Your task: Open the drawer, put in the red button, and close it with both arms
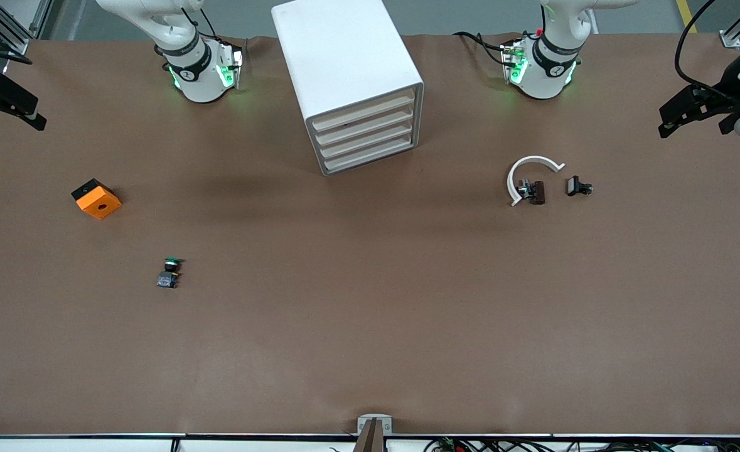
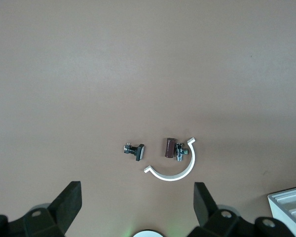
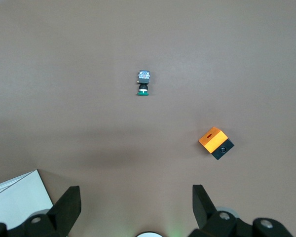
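Observation:
The white cabinet (image 1: 351, 75) stands between the two arm bases, with four cream-fronted drawers (image 1: 364, 135), all pushed in. The red button lies by a white curved clip. A button with a green cap (image 1: 169, 272) and a bluish base lies toward the right arm's end; it also shows in the right wrist view (image 3: 143, 83). My left gripper (image 2: 138, 197) is open and empty, high over the table near a white clip (image 2: 175, 170); it also shows in the front view (image 1: 690, 122). My right gripper (image 3: 136, 197) is open and empty, high over its end of the table, and shows in the front view too (image 1: 12, 116).
An orange and black block (image 1: 96, 198) lies near the right arm's end, farther from the front camera than the green button. A white curved clip (image 1: 530, 166) with the red button by it, and a small black piece (image 1: 577, 186), lie toward the left arm's end.

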You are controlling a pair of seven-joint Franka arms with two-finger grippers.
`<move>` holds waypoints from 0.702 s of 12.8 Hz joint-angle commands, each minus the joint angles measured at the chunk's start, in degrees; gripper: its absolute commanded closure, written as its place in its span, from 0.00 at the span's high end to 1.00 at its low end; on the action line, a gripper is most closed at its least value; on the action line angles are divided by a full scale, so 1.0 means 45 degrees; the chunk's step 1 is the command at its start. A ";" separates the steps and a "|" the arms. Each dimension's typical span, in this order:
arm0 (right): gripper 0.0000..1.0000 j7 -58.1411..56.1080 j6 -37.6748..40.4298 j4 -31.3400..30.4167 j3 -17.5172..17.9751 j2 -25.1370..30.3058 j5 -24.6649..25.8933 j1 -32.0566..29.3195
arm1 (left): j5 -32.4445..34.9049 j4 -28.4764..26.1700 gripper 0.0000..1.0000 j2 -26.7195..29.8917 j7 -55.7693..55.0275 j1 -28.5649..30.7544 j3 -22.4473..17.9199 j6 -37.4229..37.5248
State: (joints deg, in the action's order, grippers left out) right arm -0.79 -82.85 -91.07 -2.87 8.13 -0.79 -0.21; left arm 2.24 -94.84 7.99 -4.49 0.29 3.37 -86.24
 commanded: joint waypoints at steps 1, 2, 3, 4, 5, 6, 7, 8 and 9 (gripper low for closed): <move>1.00 0.0175 0.0052 -0.0271 -0.0046 0.0322 -0.0059 0.0086 | 0.0029 0.0352 1.00 -0.0154 -0.0017 0.0033 0.0014 0.0356; 1.00 0.0195 0.0110 -0.0271 -0.0046 0.0322 -0.0059 0.0086 | 0.0030 0.0352 1.00 -0.0154 -0.0017 0.0052 0.0014 0.0453; 1.00 0.0195 0.0111 -0.0271 -0.0046 0.0322 -0.0059 0.0086 | 0.0010 0.0372 1.00 -0.0154 -0.0037 0.0052 0.0014 0.0551; 1.00 0.0195 0.0150 -0.0271 -0.0046 0.0322 -0.0059 0.0086 | 0.0029 0.0372 1.00 -0.0154 -0.0037 0.0052 -0.0006 0.0552; 1.00 0.0195 0.0189 -0.0271 -0.0046 0.0322 -0.0059 0.0086 | 0.0010 0.0372 1.00 -0.0154 -0.0056 0.0071 -0.0006 0.0552; 1.00 0.0195 0.0209 -0.0271 -0.0046 0.0322 -0.0078 0.0086 | -0.0009 0.0372 1.00 -0.0154 -0.0153 0.0052 -0.0006 0.0571; 1.00 0.0195 0.0247 -0.0290 -0.0046 0.0322 -0.0059 0.0086 | -0.0009 0.0353 1.00 -0.0154 -0.0425 0.0071 -0.0006 0.0552; 1.00 0.0214 0.0267 -0.0291 -0.0046 0.0322 -0.0078 0.0086 | -0.0009 0.0352 1.00 -0.0154 -0.0640 0.0091 -0.0006 0.0552; 1.00 0.0214 0.0287 -0.0291 -0.0046 0.0322 -0.0079 0.0086 | -0.0029 0.0352 1.00 -0.0154 -0.0642 0.0072 0.0014 0.0552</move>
State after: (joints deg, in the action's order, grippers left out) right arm -0.71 -81.77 -91.13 -2.87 8.13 -0.79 -0.21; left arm 2.24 -94.81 7.96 -6.68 0.33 3.34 -85.13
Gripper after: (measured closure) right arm 0.000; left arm 0.000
